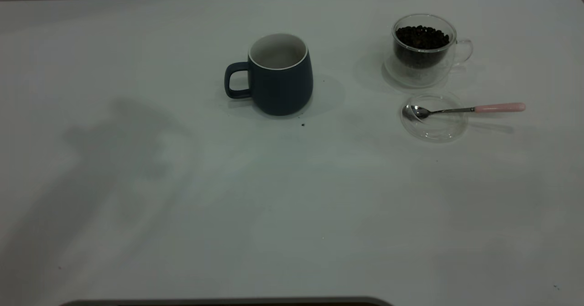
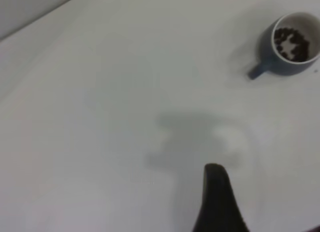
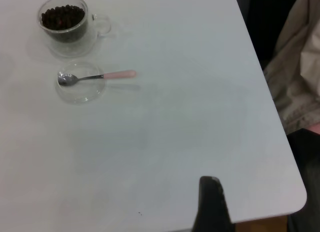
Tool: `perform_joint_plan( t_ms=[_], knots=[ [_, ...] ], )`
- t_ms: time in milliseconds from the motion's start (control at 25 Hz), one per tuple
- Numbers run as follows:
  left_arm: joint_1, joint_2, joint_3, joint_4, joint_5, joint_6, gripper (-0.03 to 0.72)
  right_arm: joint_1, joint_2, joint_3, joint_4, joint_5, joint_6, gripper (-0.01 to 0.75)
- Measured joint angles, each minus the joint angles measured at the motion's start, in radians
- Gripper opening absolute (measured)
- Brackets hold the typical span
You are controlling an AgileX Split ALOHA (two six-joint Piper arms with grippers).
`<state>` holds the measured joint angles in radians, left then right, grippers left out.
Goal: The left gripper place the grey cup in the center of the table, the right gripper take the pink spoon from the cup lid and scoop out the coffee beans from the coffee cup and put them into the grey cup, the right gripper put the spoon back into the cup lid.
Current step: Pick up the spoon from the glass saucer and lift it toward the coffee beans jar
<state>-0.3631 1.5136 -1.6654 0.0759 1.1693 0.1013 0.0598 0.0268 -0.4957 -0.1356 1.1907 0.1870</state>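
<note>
grey cup (image 1: 279, 75) at desk (image 1: 292, 205) centre, beans inside; pink spoon (image 1: 461, 110) bowl in glass lid (image 1: 434, 122), handle overhanging: light, thin, slippery; pinch pink handle; lid fragile; left gripper (image 2: 216, 202), right gripper (image 3: 210, 204) state: cannot tell.

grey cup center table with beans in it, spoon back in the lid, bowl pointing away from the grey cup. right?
Not quite: the exterior view shows the spoon in the cup lid with its bowl toward the grey cup, the pink handle pointing away. The rest holds; the left wrist view shows the beans.
</note>
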Motion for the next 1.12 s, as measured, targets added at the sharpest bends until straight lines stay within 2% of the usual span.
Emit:
perform_joint_plan(
  t_ms=[160,520,760,960,1120],
  knots=[
    [0.000,-0.171,0.156,-0.049,0.001,-0.034,0.567,0.000,0.000,0.000,0.000,0.000,0.000,0.577],
    [0.000,-0.563,0.653,-0.030,0.001,-0.101,0.567,0.000,0.000,0.000,0.000,0.000,0.001,0.577],
    [0.000,-0.798,0.885,-0.015,0.001,-0.202,0.567,0.000,0.000,0.000,0.000,0.000,0.001,0.577],
    [0.000,-1.026,1.066,-0.010,0.001,-0.214,0.567,0.000,0.000,0.000,0.000,0.000,0.000,0.577],
    [0.000,-1.205,1.150,0.005,-0.011,-0.234,0.567,0.000,0.000,0.000,0.000,0.000,0.000,0.577]
  ],
)
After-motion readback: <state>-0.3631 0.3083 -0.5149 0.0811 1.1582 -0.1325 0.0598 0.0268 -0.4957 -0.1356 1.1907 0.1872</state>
